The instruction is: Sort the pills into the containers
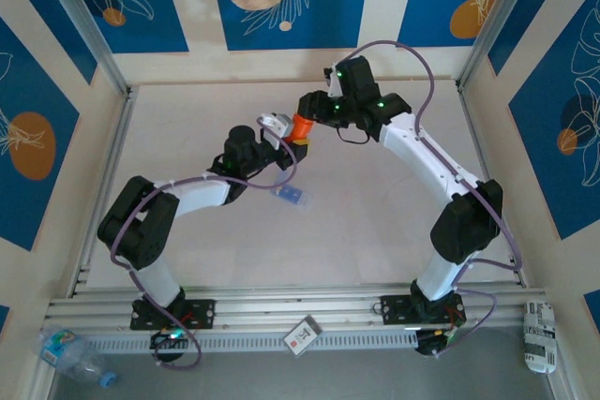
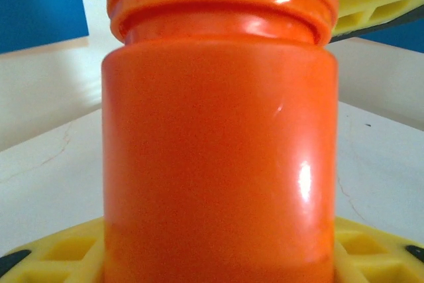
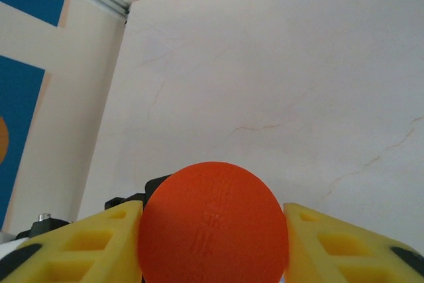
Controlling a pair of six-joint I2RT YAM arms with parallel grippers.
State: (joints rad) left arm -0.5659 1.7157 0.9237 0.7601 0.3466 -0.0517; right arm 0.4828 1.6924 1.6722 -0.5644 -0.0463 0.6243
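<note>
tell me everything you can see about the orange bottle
The orange bottle is a glossy, opaque plastic cylinder with a narrower neck under its cap, which is on. The cap's round face carries faint embossed marks. The bottle is held above the table, roughly upright between the arms. The left gripper clamps its body, and the right gripper's yellow fingers flank the cap. Its contents cannot be seen.

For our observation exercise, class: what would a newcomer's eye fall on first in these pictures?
The bright orange bottle, held over the middle of the table: the left gripper clasps its body and the right gripper pinches its cap. Next, the small blue box lying on the table close to the left gripper.
</note>
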